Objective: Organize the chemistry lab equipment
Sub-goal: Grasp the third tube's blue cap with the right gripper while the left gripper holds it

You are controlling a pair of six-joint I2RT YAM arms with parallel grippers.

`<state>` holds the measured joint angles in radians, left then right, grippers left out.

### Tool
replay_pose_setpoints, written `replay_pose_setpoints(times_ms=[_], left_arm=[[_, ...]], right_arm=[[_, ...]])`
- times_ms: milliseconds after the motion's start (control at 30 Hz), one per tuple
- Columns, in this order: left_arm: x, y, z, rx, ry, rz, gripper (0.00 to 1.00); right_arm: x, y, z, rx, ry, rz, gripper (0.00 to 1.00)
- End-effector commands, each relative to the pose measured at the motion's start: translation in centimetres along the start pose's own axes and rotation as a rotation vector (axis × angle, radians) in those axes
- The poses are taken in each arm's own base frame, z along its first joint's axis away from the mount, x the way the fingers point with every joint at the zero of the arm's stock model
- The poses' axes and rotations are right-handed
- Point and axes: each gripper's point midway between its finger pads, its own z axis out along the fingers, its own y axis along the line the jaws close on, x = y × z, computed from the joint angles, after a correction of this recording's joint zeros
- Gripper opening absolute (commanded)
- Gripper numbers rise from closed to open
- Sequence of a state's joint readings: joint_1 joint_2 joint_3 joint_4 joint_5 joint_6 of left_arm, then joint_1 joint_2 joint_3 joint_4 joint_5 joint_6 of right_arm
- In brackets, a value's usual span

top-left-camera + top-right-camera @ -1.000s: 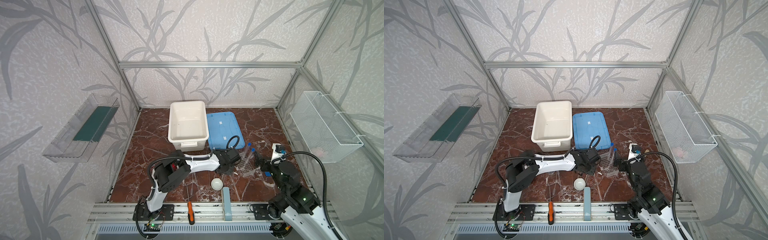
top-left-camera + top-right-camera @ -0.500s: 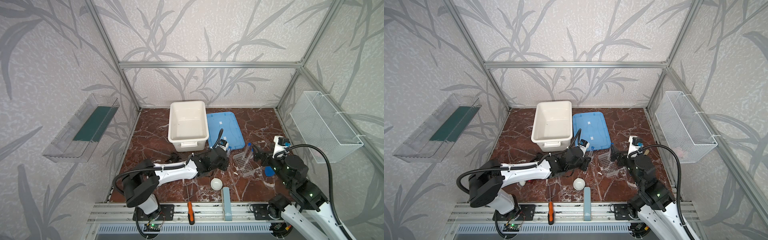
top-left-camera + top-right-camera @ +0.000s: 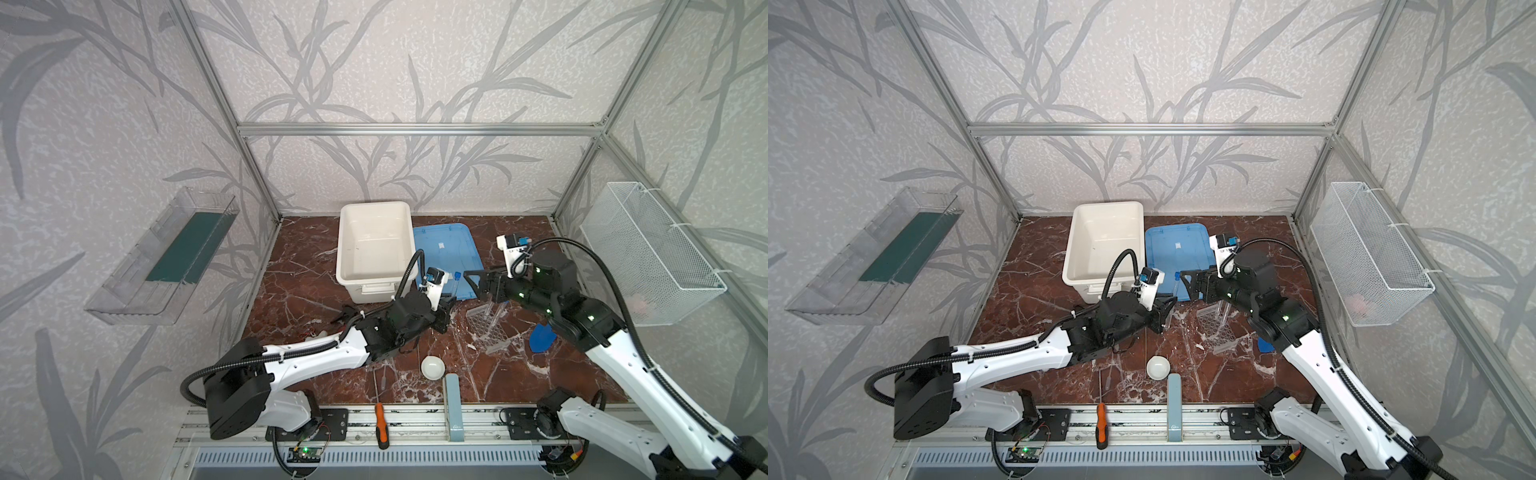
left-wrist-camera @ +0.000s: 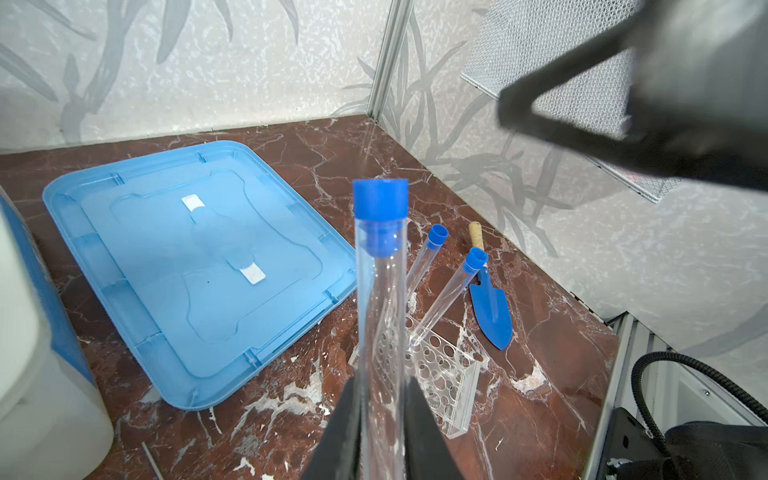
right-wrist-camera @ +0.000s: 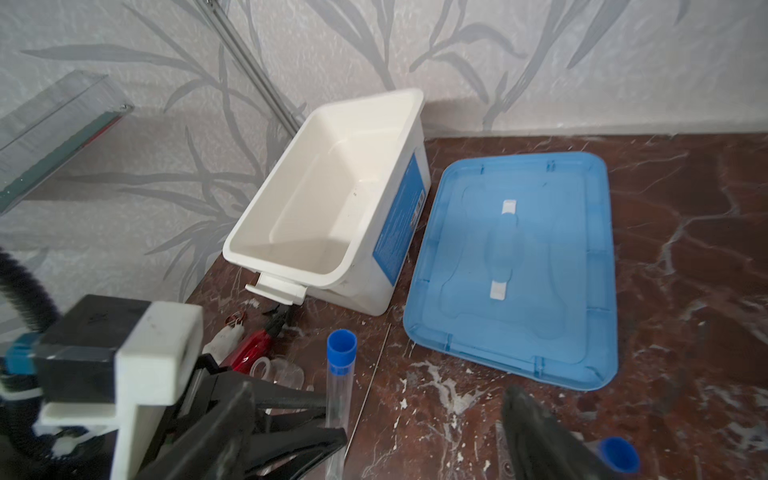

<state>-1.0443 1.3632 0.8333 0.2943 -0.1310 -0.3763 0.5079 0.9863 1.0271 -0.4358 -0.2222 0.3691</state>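
left wrist view showed the left jaws clamped on the lower part of a clear, round blue-capped tube [image 4: 380,299], held upright over the red marbled tabletop [image 4: 540,374]. right jaws stood apart just beside its cap. two more tubes [image 4: 446,299] leaned in the clear holed rack [image 4: 440,374].

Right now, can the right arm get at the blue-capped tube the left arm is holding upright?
Probably yes. The right fingers are spread open close beside the tube, with nothing between. The left fingers clamp only its lower part, leaving the capped upper length free.
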Motion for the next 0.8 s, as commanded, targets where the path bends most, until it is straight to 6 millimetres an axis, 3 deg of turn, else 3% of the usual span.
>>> replay_pose_setpoints(times_ms=[0, 300, 400, 600, 767], left_arm=[[-0.3, 0.3, -0.4, -0.011, -0.027, 0.015, 0.19], [0.0, -0.4, -0.2, 0.009, -0.012, 0.026, 0.19], [0.0, -0.5, -0.2, 0.014, -0.012, 0.025, 0.20], [0.1, -0.7, -0.1, 0.022, -0.007, 0.025, 0.20], [0.4, -0.8, 0.1, 0.021, 0.001, 0.025, 0.19]], right_arm=[[0.8, 2.2, 0.5, -0.130, 0.062, 0.021, 0.86], [2.6, 2.2, 3.2, -0.168, 0.142, 0.062, 0.61], [3.0, 2.3, 3.8, -0.180, 0.151, 0.068, 0.49], [3.2, 2.3, 4.3, -0.184, 0.149, 0.076, 0.27], [3.7, 1.9, 4.2, -0.167, 0.151, 0.074, 0.18]])
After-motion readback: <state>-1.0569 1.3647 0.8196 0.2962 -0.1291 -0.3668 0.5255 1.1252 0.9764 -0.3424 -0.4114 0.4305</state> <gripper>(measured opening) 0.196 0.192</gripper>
